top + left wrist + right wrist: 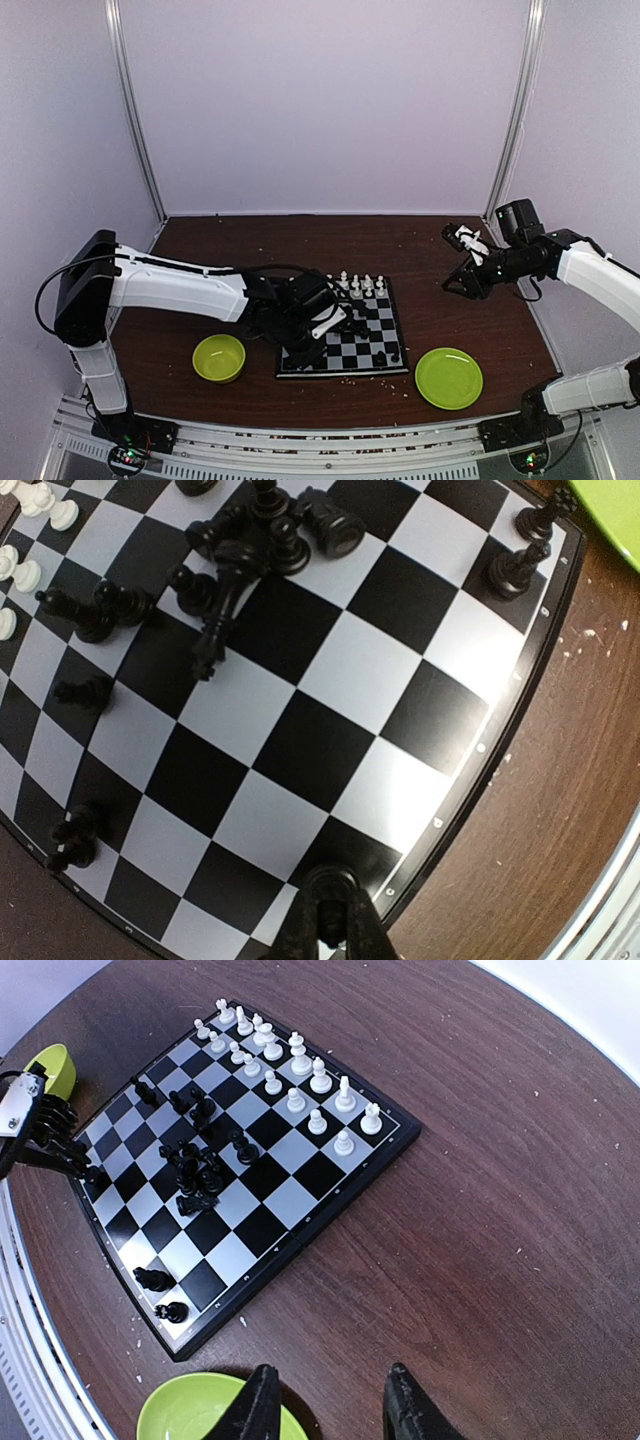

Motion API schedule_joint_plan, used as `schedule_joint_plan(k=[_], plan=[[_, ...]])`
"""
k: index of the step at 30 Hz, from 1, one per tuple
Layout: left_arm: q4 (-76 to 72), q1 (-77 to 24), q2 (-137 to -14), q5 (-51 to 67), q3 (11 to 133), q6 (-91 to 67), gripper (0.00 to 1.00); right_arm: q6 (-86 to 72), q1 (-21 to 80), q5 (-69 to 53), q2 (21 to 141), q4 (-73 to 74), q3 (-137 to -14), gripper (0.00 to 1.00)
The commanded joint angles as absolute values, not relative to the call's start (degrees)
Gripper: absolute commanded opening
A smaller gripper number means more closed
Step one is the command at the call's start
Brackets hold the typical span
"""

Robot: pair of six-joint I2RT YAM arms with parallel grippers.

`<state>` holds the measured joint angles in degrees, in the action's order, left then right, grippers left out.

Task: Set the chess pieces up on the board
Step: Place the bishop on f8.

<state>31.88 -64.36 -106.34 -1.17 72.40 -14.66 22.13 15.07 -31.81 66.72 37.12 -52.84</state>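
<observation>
**Left end effector shut at the board's corner, right one hanging open**

Overhead view: I see the board [375, 345] at lower centre of the frame, flat on the brown desk [450, 310]. The white pieces [360, 285] stand along its upper edge. My left arm [180, 285] stretches in from the left and hides the board's left side, with the left end effector [303, 350] down near the lower-left corner. A green bowl [219, 357] sits just left of the board and a green plate [449, 377] just right of it. The right end effector [458, 262] hangs at the right of the frame, well apart from the board.

Left wrist view: the fingers [300, 935] are pressed together at bottom centre, tips at the board's rim. I cannot tell whether a piece is pinched between them. The black pieces [265, 530] lie tumbled in a heap at top centre. Others are scattered down the left side, and two stand upright at upper right beside the rim.

Right wrist view: the jaws stand apart at the bottom edge with nothing between them, and the plate shows beside the left-hand finger. The board fills the left half of the frame. White pieces stand in two rows along its upper-right edge, the black heap lies mid-board, and two black pieces stand alone near the bottom corner. Pale specks [520, 1252] dot the desk.
</observation>
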Motion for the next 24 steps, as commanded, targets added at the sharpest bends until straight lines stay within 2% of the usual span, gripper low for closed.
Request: schedule_joint_plan(k=[1,24], plan=[[28.2,-65.0,-104.7,0.0,71.8,-15.5,0.02,22.4,14.8,-32.7,67.1,37.6,-53.6,0.34],[29.5,-65.9,-108.6,-1.9,73.3,-15.5,0.04,23.1,14.8,-32.6,67.5,38.1,-53.8,0.34]])
